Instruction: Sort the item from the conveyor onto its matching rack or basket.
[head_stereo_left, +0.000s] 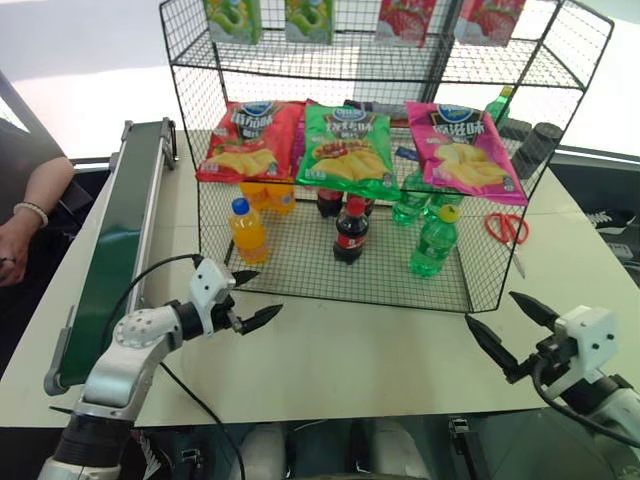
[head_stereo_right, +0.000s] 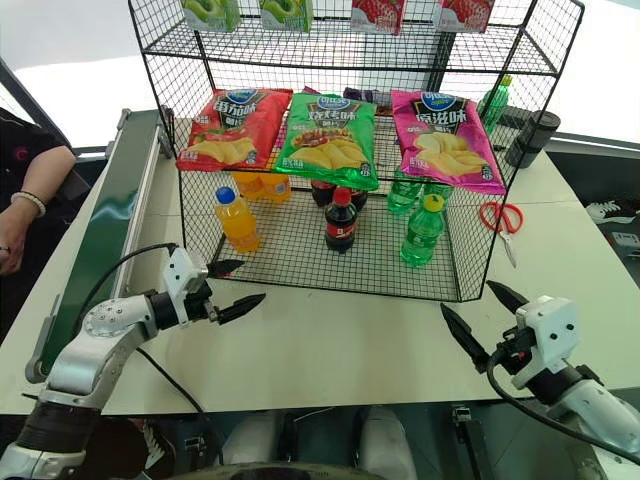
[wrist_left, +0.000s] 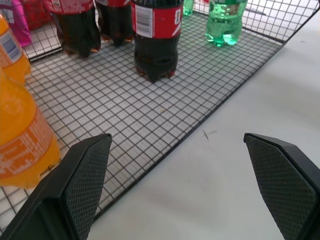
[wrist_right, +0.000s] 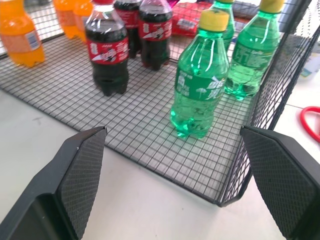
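The conveyor (head_stereo_left: 120, 240) lies bare along the counter's (head_stereo_left: 350, 350) left edge. The left gripper (head_stereo_left: 252, 298) hovers with fingers wide apart, holding nothing. The green soda bottle (head_stereo_left: 433, 243) stands upright in the rack's (head_stereo_left: 330, 265) bottom tier. The right gripper (head_stereo_left: 508, 328) likewise gapes empty.
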